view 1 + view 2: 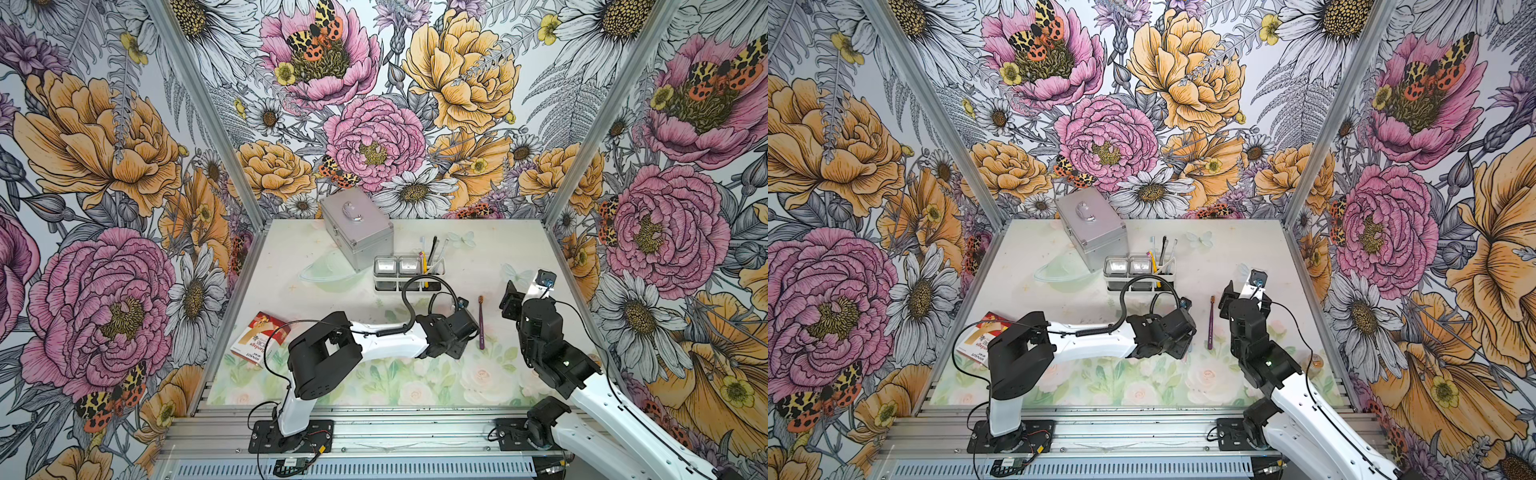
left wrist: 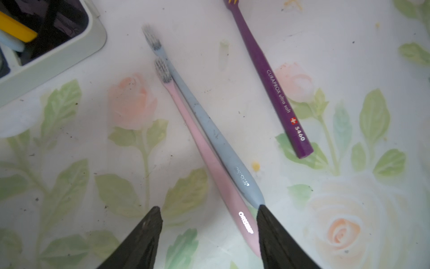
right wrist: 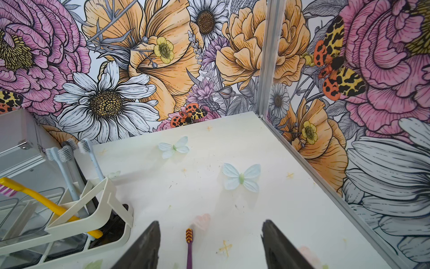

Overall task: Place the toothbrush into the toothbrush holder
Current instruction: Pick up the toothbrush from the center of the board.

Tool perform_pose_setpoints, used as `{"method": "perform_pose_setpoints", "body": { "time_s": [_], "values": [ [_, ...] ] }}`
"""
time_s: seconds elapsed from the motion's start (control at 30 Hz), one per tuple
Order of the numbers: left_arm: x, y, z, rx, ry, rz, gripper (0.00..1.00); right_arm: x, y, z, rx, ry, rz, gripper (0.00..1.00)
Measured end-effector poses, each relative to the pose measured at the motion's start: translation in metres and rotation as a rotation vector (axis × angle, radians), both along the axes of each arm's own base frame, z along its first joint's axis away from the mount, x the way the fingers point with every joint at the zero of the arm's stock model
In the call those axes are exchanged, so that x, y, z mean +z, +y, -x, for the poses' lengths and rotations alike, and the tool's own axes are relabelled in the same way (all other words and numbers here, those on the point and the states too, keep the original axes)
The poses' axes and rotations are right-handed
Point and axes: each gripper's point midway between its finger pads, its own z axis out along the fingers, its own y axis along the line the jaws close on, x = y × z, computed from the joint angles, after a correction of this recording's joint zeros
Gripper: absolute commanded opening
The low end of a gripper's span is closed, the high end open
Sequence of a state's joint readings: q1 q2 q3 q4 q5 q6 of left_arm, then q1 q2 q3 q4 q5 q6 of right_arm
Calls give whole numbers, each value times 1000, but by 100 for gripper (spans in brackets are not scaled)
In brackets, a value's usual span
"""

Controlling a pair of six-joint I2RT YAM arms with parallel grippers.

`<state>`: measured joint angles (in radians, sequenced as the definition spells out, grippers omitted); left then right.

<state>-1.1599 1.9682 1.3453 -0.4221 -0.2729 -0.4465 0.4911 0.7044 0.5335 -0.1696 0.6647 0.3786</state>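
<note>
Three loose brushes lie flat on the table [image 1: 291, 257], whose pale sheet is printed with roses and flecked with dark specks. The purple toothbrush [image 2: 272, 81] has a straight, faceted matte handle with white lettering and a small head of purple and yellow bristles. In both top views it lies between my two wrists [image 1: 481, 324] [image 1: 1211, 324], in front of the holder and apart from it. Beside it, the pink toothbrush [image 2: 206, 160] and blue toothbrush [image 2: 218, 139] lie pressed side by side, the blue partly over the pink. Both are smooth and tapered with grey bristle tufts. My left gripper [image 2: 208, 208] hangs over their handle ends with its dark, wedge-shaped fingers spread apart. The pink handle passes between them, and the blue one's tip meets one finger. My right gripper [image 3: 211, 222] is also spread wide and grips nothing, with the purple head between its fingers in the wrist view. The toothbrush holder [image 3: 109, 202] is cream plastic with rounded corners. It has two shiny square clear plastic cups [image 1: 385, 266] and an end slot holding a yellow toothbrush [image 3: 46, 202] and several upright pale ones. It stands just in front of the ribbed silver case [image 1: 357, 232].
</note>
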Motion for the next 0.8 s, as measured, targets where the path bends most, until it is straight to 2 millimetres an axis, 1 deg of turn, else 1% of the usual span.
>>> {"method": "perform_pose_setpoints", "body": {
  "time_s": [0.07,0.17,0.23,0.3,0.33,0.43,0.57,0.7,0.8],
  "values": [
    [-4,-3,0,-2,5,-3,66,-2,1,0,6,6,-2,70],
    [-15,-6,-1,-3,14,-22,65,-5,3,-1,14,19,1,70],
    [-24,-5,-1,-2,23,-42,60,-6,4,-1,17,23,1,71],
    [-32,-3,0,5,36,-62,48,-7,4,-1,19,27,0,71],
    [-34,-2,0,3,36,-70,47,-8,4,-1,21,29,-1,71],
    [-34,-3,1,10,44,-64,39,-8,5,-1,25,30,-2,72],
    [-35,-2,0,16,46,-63,33,-8,3,-1,20,30,-2,72],
    [-35,1,-4,31,55,-65,22,-8,2,-2,17,33,-2,72],
    [-35,4,-8,41,66,-64,20,-10,3,-2,20,40,0,75]
  ]
}}
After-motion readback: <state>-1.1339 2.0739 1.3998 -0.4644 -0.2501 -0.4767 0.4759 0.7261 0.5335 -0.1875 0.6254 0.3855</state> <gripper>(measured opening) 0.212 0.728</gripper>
